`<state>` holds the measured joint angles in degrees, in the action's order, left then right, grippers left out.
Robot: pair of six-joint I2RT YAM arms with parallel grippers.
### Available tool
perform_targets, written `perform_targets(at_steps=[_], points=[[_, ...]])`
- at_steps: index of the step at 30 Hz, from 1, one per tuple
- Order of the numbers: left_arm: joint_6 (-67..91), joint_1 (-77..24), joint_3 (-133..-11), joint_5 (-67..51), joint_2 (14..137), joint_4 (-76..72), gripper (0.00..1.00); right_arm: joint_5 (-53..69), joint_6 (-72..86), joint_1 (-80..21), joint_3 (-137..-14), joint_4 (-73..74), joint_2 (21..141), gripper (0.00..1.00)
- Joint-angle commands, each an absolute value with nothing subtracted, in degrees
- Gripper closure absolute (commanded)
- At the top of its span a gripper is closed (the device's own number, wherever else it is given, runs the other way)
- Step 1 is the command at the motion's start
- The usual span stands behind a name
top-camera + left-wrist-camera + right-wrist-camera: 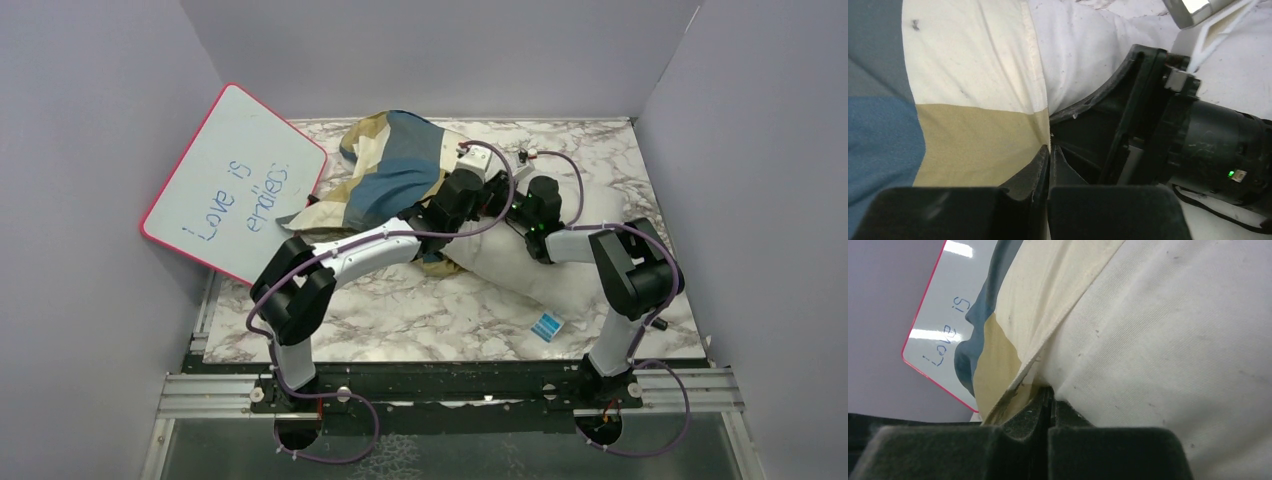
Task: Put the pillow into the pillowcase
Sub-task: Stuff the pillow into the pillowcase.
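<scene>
Work sits at the mouth-opening stage, as we judge it, with most of the pillow point(520, 270) outside the sleeve. From the left, the whiteboard point(235, 180) leans propped up, handwriting across it, no part of the job. Next comes the pillowcase point(395, 165), bunched toward the back in blue, tan and cream blocks, its hem lying against the pillow's left end. The left gripper point(1049, 152) has its fingers pressed together right at that hem, on the edge of a tan block, and we take it to be pinching the cloth. Just beside it, the right gripper point(1050, 392) is likewise clenched, the hem running down past its tips. Further right the pillow lies slanted across the table point(400, 310), its blue tag point(547, 326) at the near right corner, well outside the case. We cannot tell whether the far end is already under the hem. With 1 pinch on the rim, the next move, we think, calls for spreading the mouth and drawing it rightward over the cushion without that pinch slipping. Underneath, the table is marble-patterned, white with grey-brown veins; plain pale grey walls point(430, 50) close in 3 sides.
</scene>
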<state>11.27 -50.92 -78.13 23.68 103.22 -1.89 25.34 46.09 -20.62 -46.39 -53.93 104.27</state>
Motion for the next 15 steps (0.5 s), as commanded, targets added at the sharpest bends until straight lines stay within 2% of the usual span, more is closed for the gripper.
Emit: perform_targets(at_steps=[1, 5, 10, 15], points=[[20.5, -49.8, -74.6, 13.8, 102.8, -7.1, 1.00, 24.1, 45.1, -21.6, -44.8, -49.5, 106.1, 1.00], [19.5, -48.5, -74.9, 15.8, 102.0, -4.8, 0.99, 23.2, 42.5, -21.6, -44.2, -47.0, 103.8, 0.97], [18.7, -46.7, -74.6, 17.0, 100.2, -2.0, 0.77, 20.1, 34.2, -21.5, -46.8, -32.2, 96.7, 0.77], [19.0, -44.5, -69.9, 16.9, 98.8, -4.3, 0.75, 21.1, 24.0, -19.1, -52.4, -14.3, 90.6, 0.61]])
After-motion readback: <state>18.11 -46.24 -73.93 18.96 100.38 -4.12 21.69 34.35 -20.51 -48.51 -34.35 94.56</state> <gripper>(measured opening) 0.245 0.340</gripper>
